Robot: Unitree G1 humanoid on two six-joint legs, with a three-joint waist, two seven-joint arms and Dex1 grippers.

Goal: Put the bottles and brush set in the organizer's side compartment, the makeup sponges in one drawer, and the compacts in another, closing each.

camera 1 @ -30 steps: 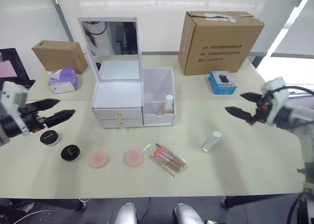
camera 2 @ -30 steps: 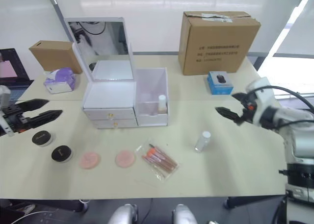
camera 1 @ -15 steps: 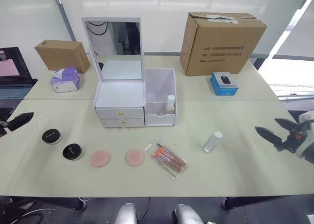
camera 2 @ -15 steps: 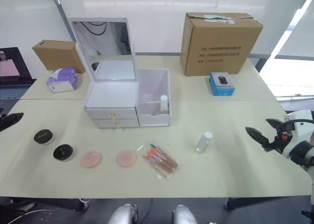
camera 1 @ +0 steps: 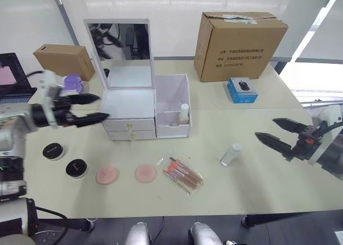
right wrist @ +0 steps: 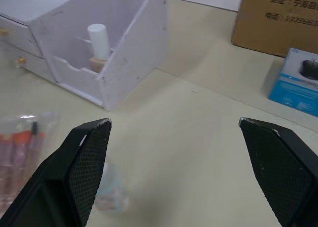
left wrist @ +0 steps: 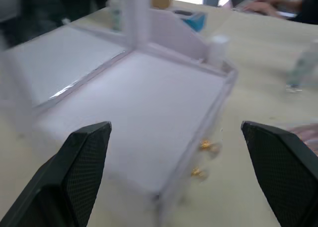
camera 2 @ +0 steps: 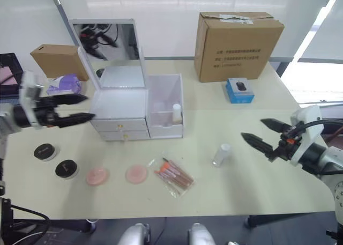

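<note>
One bottle (camera 1: 184,113) already stands in the side compartment (camera 1: 174,103); the other bottle (camera 1: 231,154) stands alone on the table, left of the right gripper (camera 1: 274,133), whose fingers are spread. A careless approach could topple it. The left gripper (camera 1: 96,108), also spread, hovers beside the organizer (camera 1: 130,106).

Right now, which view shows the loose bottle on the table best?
The left eye view: the bottle stands upright and whole on the table, white cap on top, ahead of the right gripper. The right eye view shows the same. In the right wrist view it is a blurred shape, partly hidden by one finger.
</note>
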